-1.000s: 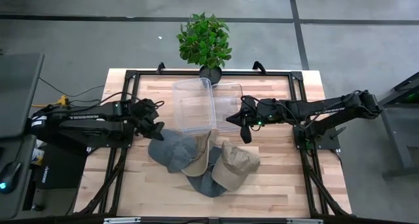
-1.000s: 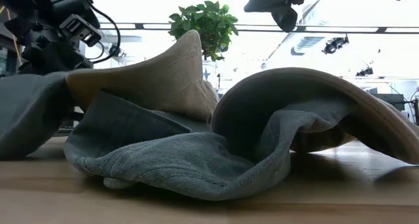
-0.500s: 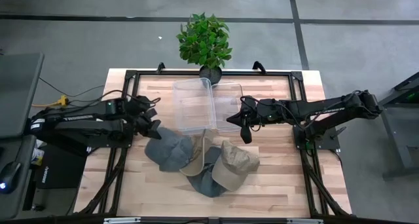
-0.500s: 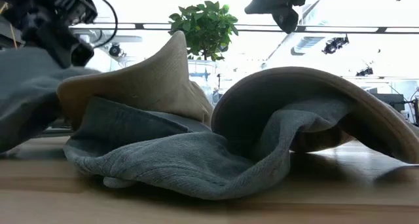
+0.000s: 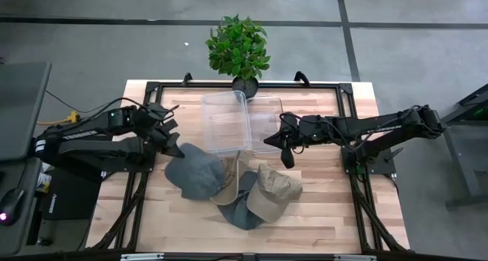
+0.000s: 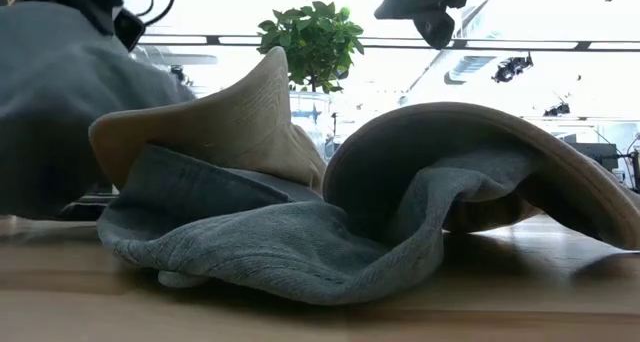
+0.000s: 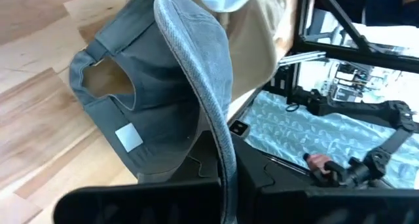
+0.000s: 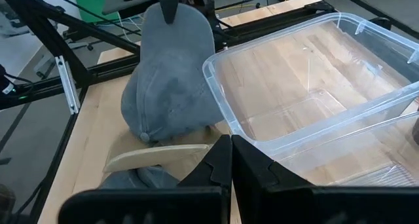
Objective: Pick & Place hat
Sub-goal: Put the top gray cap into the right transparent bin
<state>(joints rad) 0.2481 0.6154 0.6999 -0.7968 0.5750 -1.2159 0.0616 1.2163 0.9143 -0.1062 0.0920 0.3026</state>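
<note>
A grey cap (image 5: 194, 173) hangs from my left gripper (image 5: 174, 149), which is shut on it at the table's left. The left wrist view shows the cap's inside with a white label (image 7: 129, 137). The cap's lower end is by the pile of hats; whether it touches, I cannot tell. In the pile, a tan cap (image 5: 276, 191) and a second tan cap (image 6: 220, 122) lie on a grey hat (image 5: 244, 211). My right gripper (image 5: 286, 156) hovers shut and empty over the near rim of a clear bin (image 8: 314, 93). My left gripper pinches the grey cap's brim (image 7: 216, 132) between its two fingers, at the brim's edge. The fingers slant down from the table's left. The crown (image 8: 173, 86) hangs below the gripper, with the cap's open inside toward the wrist camera.
Two clear plastic bins (image 5: 226, 124) (image 5: 265, 124) stand side by side at the table's far middle. A potted plant (image 5: 238, 47) stands behind them at the far edge. Black frame rails run along the table's sides. Bare wood lies at the near left and right.
My left gripper has risen with the grey cap. The cap, which lay flat beside the pile, now hangs lifted from its brim. In the low view it has climbed well above the tan cap.
</note>
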